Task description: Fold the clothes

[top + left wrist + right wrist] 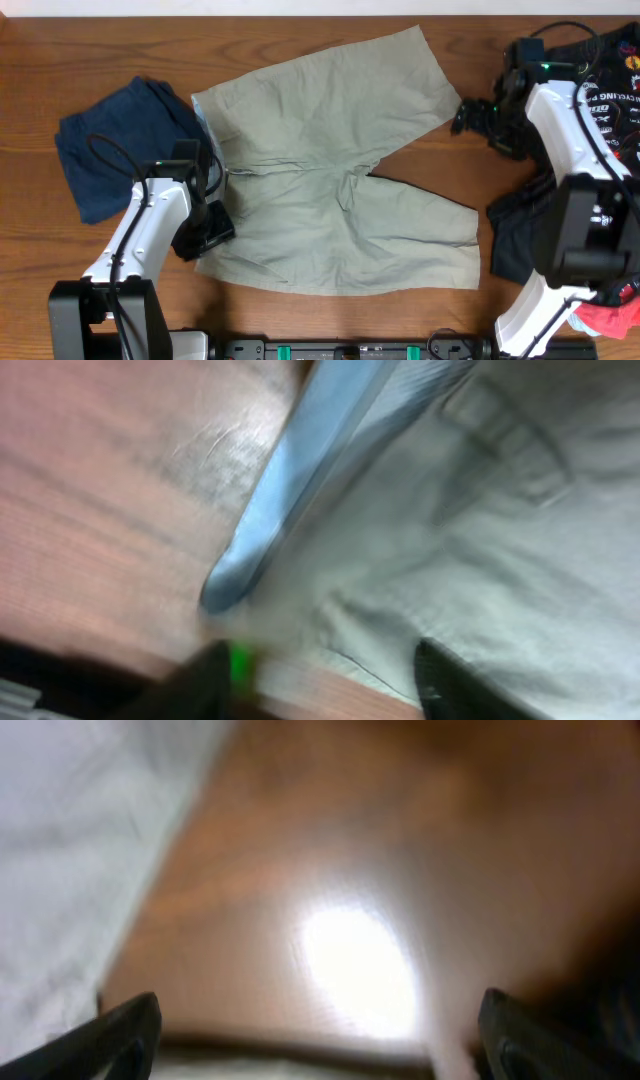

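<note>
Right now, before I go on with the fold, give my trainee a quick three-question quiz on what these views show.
1. Multiple choice: where does the navy garment lie relative to the khaki shorts?
A) beside them, on the side of the left arm
B) spread on top of their legs
C) tucked under them
2. True or false: the right gripper is shut on a leg of the shorts.
3. Fill in: the left gripper is open over the shorts' ____ end.

Key: 1 A. 2 False; it is open over bare table. 3 waistband.
</note>
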`<state>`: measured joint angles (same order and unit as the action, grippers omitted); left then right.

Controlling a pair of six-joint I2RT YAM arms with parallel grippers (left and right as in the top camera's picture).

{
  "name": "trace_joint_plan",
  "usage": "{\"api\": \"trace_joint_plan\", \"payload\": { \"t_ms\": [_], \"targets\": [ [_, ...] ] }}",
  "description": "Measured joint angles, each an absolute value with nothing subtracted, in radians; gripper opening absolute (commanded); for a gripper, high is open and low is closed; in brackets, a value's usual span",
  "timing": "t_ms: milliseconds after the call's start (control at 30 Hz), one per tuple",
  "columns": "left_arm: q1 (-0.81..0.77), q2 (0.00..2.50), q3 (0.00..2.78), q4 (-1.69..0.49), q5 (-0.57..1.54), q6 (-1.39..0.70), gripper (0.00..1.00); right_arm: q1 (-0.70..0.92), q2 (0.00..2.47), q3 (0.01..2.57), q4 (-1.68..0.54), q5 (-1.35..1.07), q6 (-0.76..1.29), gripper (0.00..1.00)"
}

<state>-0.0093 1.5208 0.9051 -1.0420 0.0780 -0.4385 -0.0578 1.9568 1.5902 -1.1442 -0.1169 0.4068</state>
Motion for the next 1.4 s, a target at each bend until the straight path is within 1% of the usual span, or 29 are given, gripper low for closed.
{"api": "trace_joint_plan", "payload": {
  "t_ms": [133,200,267,333,467,633,833,967,1233,1333,1400],
  "targets": [
    [-0.009,1.521,0.905,-1.071,0.078,-0.44,0.68,-0.057,1.873,1.585,-1.307,-0.115,0.461,0.99],
    [-0.009,1.521,0.905,-1.084,0.078,-0.44,0.68,-0.053,1.831,1.557,-1.327,-0.113,0.482,0.99],
    [-0.009,1.521,0.905,-1.102,0.078,-0.44,0.69,-0.044,1.779,1.492,-1.327,-0.113,0.505,0.99],
    [-0.009,1.521,0.905,-1.109,0.078,-0.437,0.75,-0.021,1.722,1.407,-1.329,-0.121,0.529,0.99],
    [-0.009,1.521,0.904,-1.11,0.101,-0.438,0.8,0.049,1.603,1.228,-1.304,-0.181,0.569,0.99],
    [-0.009,1.521,0.904,-1.11,0.133,-0.439,0.8,0.163,1.443,1.026,-1.3,-0.222,0.673,0.99],
    [-0.009,1.521,0.904,-1.11,0.15,-0.439,0.8,0.273,1.313,0.882,-1.291,-0.258,0.812,0.99],
    [-0.009,1.521,0.904,-1.103,0.151,-0.439,0.8,0.295,1.266,0.777,-1.232,-0.278,0.907,0.99],
    [-0.009,1.521,0.904,-1.1,0.151,-0.439,0.8,0.305,1.261,0.573,-0.955,-0.245,1.096,0.99],
    [-0.009,1.521,0.904,-1.1,0.151,-0.439,0.8,0.305,1.261,0.541,-0.915,-0.188,1.153,0.94],
    [-0.009,1.521,0.904,-1.1,0.151,-0.439,0.8,0.305,1.261,0.533,-0.899,-0.145,1.181,0.88]
  ]
}}
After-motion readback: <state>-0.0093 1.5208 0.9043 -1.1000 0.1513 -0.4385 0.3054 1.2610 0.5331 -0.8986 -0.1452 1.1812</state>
